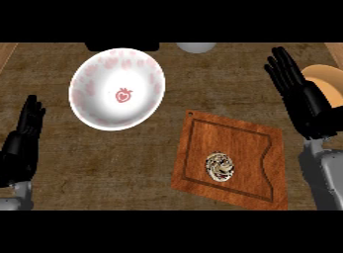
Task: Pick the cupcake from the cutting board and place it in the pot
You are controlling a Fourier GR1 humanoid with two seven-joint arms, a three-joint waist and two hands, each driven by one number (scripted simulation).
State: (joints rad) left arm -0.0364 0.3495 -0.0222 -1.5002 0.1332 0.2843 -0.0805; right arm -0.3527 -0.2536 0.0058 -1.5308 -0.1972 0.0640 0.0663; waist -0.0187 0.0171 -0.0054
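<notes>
A small cupcake (pixel 221 167) with a swirled brown and cream top sits near the middle of a reddish wooden cutting board (pixel 260 139). A tan pot (pixel 336 85) shows at the right edge, mostly hidden behind my right hand (pixel 299 95). That hand is raised with straight fingers, up and to the right of the cupcake, and holds nothing. My left hand (pixel 21 143) rests open at the left edge, fingers up, far from the board.
A white bowl (pixel 117 89) with pink strawberry marks lies left of the board at the back. A grey rounded object (pixel 195 47) and a dark shape (pixel 121 47) sit at the far edge. The counter (pixel 101 163) is dark wood.
</notes>
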